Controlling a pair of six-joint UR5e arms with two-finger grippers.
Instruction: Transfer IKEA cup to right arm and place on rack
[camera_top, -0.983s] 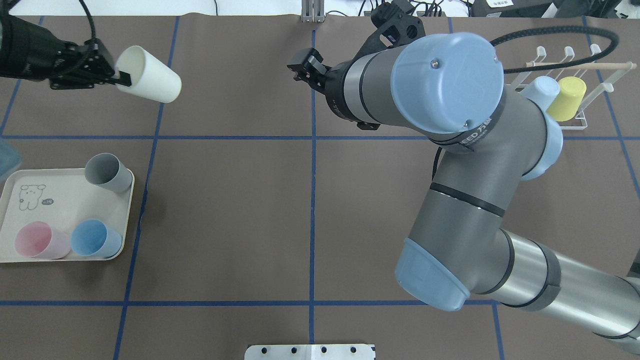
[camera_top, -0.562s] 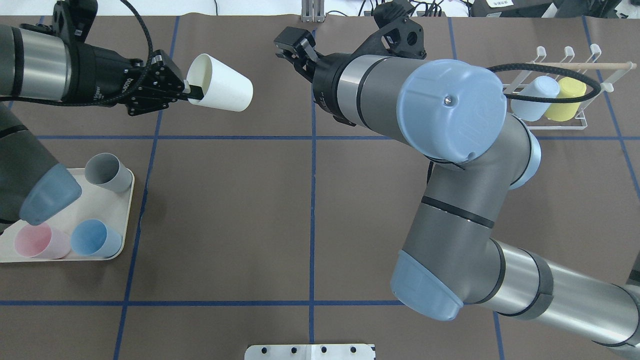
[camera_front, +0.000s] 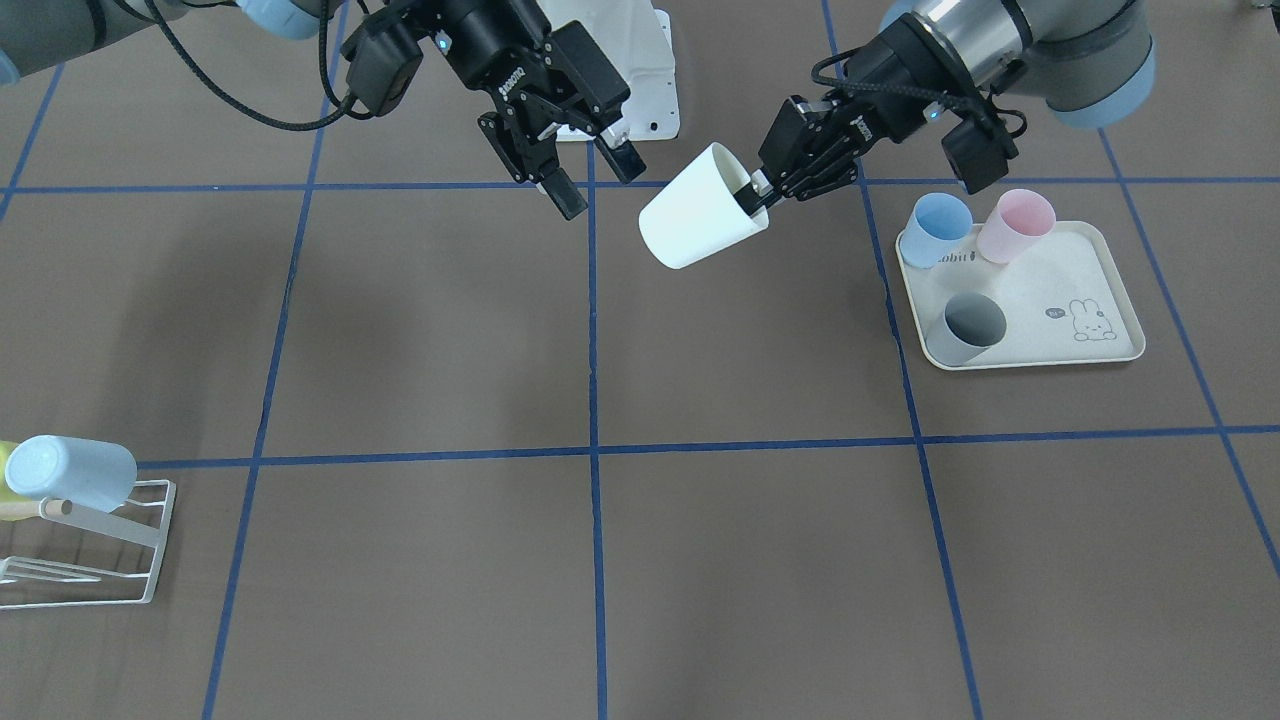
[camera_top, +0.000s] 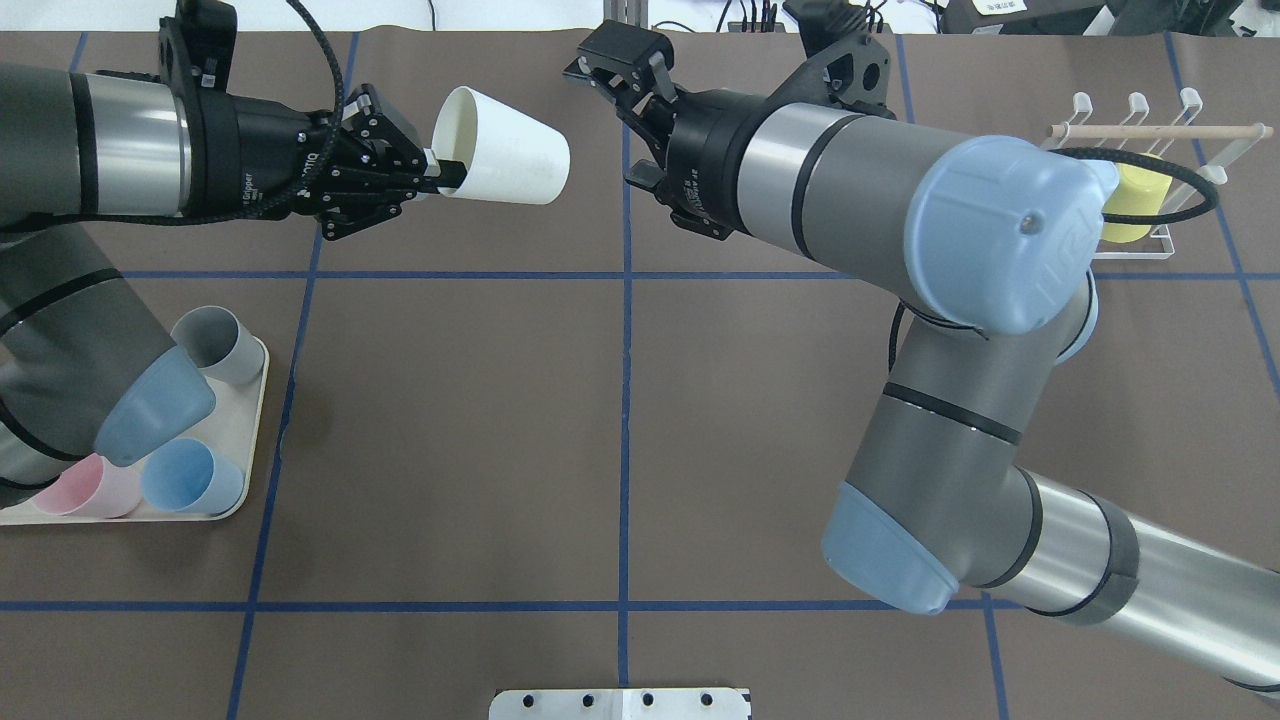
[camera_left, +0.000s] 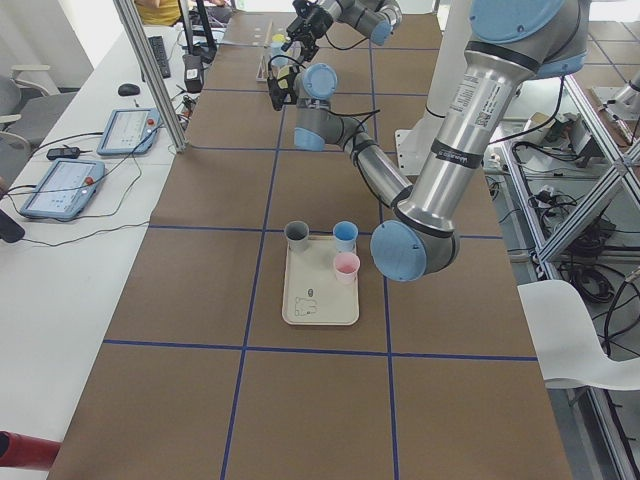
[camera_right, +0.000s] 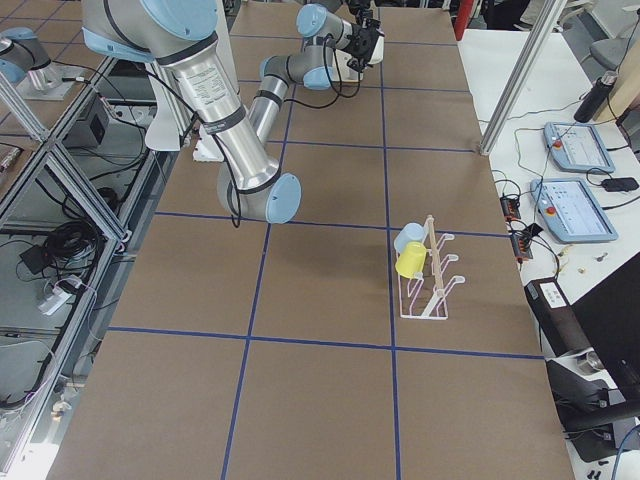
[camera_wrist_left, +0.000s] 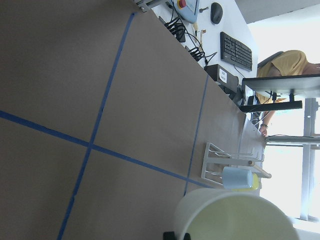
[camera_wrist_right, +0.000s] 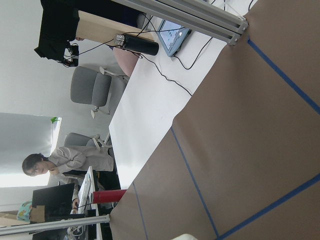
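Observation:
The white IKEA cup (camera_top: 505, 160) hangs tilted above the table's far middle, mouth toward my left arm. My left gripper (camera_top: 445, 178) is shut on its rim, one finger inside the cup (camera_front: 700, 225). The cup's rim also fills the bottom of the left wrist view (camera_wrist_left: 235, 220). My right gripper (camera_front: 597, 180) stands open and empty a short gap from the cup's base, also seen from overhead (camera_top: 620, 62). The white wire rack (camera_top: 1160, 130) with its wooden dowel sits at the far right, partly behind my right arm.
A light blue cup (camera_front: 70, 470) and a yellow cup (camera_top: 1135, 190) hang on the rack (camera_right: 430, 290). The cream rabbit tray (camera_front: 1060, 290) on the left side holds grey, pink and blue cups. My left arm's elbow overhangs the tray (camera_top: 255, 420).
My left arm has carried the white cup rightward toward the table's centre line. My right gripper has moved up and turned toward the cup, while its elbow swung right over the rack.

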